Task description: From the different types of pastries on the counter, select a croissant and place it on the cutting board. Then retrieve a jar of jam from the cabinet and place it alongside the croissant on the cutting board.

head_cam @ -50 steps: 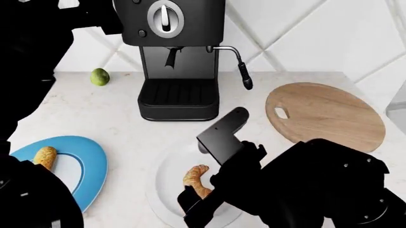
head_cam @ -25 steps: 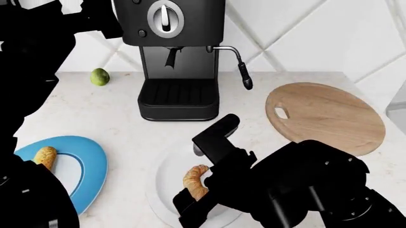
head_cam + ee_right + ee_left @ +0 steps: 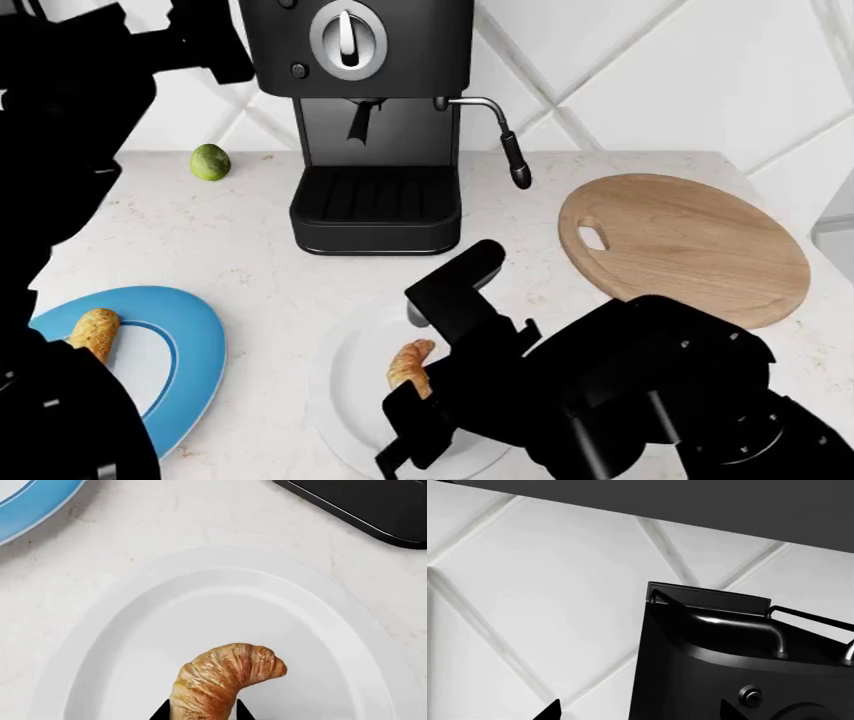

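Right claw (image 3: pixel 200 714) – closed on croissant (image 3: pixel 223 677) above white plate (image 3: pixel 120 630).

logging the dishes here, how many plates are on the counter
2. A blue plate sits at the counter's left with a loaf on it; a white plate in front of the coffee machine holds the croissant. The arms may hide others.

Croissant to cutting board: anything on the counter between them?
Head view: the right arm's black wrist covers most of that stretch. Visible there: white plate under the croissant, then bare counter before the cutting board.
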Controlling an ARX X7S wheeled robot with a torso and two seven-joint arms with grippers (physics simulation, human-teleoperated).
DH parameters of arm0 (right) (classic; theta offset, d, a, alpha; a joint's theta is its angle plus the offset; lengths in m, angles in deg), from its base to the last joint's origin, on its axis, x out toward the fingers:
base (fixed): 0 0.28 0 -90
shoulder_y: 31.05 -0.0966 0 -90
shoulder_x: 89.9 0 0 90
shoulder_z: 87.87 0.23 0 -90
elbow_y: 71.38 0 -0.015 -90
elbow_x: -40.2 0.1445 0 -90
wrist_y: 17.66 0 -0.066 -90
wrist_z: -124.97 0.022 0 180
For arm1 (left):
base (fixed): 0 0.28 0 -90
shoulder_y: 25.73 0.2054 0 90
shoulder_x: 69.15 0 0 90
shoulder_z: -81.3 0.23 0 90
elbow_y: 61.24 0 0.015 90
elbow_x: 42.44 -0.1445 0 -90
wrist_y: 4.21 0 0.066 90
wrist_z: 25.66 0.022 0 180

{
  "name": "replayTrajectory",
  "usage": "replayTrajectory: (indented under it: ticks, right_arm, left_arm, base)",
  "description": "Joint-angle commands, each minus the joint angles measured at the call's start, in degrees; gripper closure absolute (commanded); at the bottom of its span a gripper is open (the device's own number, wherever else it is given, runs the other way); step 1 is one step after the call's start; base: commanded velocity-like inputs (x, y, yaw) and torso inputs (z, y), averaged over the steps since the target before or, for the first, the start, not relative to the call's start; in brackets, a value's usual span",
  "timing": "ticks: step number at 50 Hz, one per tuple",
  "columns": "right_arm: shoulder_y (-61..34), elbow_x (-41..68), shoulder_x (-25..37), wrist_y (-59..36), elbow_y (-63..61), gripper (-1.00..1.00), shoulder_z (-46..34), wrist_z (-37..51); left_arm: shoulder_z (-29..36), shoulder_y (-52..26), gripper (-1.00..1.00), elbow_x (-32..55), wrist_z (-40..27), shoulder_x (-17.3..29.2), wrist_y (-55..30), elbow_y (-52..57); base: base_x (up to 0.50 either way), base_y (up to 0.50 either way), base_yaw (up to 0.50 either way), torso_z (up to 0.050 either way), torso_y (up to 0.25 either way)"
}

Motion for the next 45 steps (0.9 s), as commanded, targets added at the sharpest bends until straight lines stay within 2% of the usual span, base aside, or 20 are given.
replayTrajectory:
  ticks: [1,11,15,25,36,45]
  right_arm:
    - [-1.2,0.0,1.1,0.1,-0.6,1.0,-1.6,3.0]
    - [-11.5,13.2,3.8,4.6,-5.8,1.0,-2.6,15.6]
    - [-14.6,15.7,6.1,6.0,-7.0,1.0,-1.9,18.0]
    - [-19.3,17.3,16.1,4.3,-2.8,1.0,1.8,16.8]
    - [-24.8,3.3,20.8,-1.5,8.0,1.0,6.1,6.9]
    - [-25.9,-18.1,20.0,-0.6,16.0,1.0,2.7,-10.1]
  left_arm:
    - [-0.5,-1.1,-1.0,0.8,-0.9,0.3,-1.7,0.8]
    - [-0.2,-2.0,-1.0,1.3,-1.7,0.2,-3.1,1.3]
    - [0.1,-1.8,-1.0,1.4,-1.7,0.1,-2.8,1.3]
    - [0.6,-1.6,-1.0,1.5,-1.8,0.1,-2.3,1.3]
    - [0.8,-1.3,-1.0,2.0,-2.0,0.4,-2.2,2.0]
    - [0.5,-0.8,-1.0,3.0,-2.2,0.4,-3.0,3.7]
  base:
    - [0.0,0.0,0.0,0.0,0.0]
    - [0.0,0.0,0.0,0.0,0.0]
    - [0.0,0.0,0.0,0.0,0.0]
    - [0.0,0.0,0.0,0.0,0.0]
    - [0.0,0.0,0.0,0.0,0.0]
    - [0.0,0.0,0.0,0.0,0.0]
